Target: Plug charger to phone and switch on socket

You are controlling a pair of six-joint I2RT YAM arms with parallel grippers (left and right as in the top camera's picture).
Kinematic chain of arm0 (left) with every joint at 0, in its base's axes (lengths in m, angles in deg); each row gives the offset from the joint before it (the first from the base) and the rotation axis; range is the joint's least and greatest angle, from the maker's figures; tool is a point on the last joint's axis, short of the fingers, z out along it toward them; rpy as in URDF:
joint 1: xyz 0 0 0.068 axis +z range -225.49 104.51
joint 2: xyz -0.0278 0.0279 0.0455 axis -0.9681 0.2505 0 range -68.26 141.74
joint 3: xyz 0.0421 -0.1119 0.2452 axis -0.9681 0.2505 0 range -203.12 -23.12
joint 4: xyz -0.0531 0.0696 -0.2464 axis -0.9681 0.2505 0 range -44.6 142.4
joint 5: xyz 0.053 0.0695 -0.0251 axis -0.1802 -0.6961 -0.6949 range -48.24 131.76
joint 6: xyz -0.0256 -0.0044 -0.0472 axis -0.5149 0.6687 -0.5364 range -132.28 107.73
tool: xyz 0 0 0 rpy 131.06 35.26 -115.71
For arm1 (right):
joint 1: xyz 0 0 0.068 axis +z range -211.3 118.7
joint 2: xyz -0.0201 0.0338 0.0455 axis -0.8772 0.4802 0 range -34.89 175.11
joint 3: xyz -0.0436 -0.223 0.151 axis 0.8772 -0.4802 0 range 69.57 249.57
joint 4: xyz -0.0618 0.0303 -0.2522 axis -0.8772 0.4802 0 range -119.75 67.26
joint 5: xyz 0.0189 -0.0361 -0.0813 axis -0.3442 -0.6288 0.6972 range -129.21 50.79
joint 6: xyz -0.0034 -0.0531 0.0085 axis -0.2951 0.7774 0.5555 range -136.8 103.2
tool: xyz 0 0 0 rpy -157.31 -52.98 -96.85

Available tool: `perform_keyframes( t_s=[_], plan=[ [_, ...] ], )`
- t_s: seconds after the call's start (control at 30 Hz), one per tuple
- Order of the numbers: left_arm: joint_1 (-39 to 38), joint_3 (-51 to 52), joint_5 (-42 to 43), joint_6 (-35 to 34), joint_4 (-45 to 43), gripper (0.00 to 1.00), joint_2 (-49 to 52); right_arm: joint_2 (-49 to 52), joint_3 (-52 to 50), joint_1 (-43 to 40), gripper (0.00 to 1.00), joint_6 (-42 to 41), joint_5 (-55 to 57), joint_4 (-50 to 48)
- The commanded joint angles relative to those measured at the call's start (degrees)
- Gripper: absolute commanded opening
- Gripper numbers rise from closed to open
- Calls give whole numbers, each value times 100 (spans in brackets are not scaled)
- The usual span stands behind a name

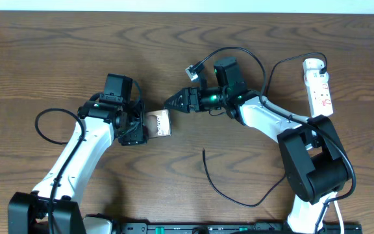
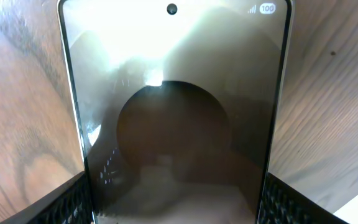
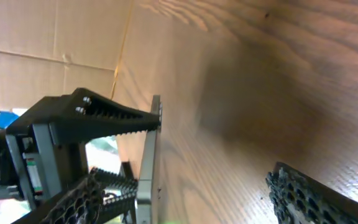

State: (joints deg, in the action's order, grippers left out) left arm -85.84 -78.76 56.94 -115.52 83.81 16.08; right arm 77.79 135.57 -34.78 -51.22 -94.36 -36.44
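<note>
Nearest the arm bases: charger [image 1: 205,166] lying slack in a loose curve on the worktop [image 1: 57,52], thin tip end free, touching neither pincer, well apart from the phone.

Mid-worktop: left pincer [image 1: 145,127] clenched on the phone [image 2: 179,93], fingers [image 2: 73,202] pressed to both long edges. Glossy face turned toward the left wrist camera, small status marks showing at its top corner; edge-on to the right wrist camera.

Right pincer [image 1: 171,103] released, its fingers [image 3: 303,193] spread wide, nothing grasped. Tips aimed at the phone's edge, just beside it; contact not discernible.

Farthest, at the right rear: socket [image 1: 319,88], white with red markings, flat on the worktop, well apart from the phone. Switch position not readable.
</note>
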Motion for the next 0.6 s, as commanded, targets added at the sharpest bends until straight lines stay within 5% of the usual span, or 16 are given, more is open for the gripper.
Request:
perform_keyframes(
  t_s=[0.0, 0.57],
  plan=[
    [-13, 17, 129, -466, -155, 7, -7, -7, 74, 144, 85, -72, 256, 24],
    [-42, 20, 284, -472, -396, 7, 63, -7, 74, 579, 86, -66, 254, 20]
  ],
)
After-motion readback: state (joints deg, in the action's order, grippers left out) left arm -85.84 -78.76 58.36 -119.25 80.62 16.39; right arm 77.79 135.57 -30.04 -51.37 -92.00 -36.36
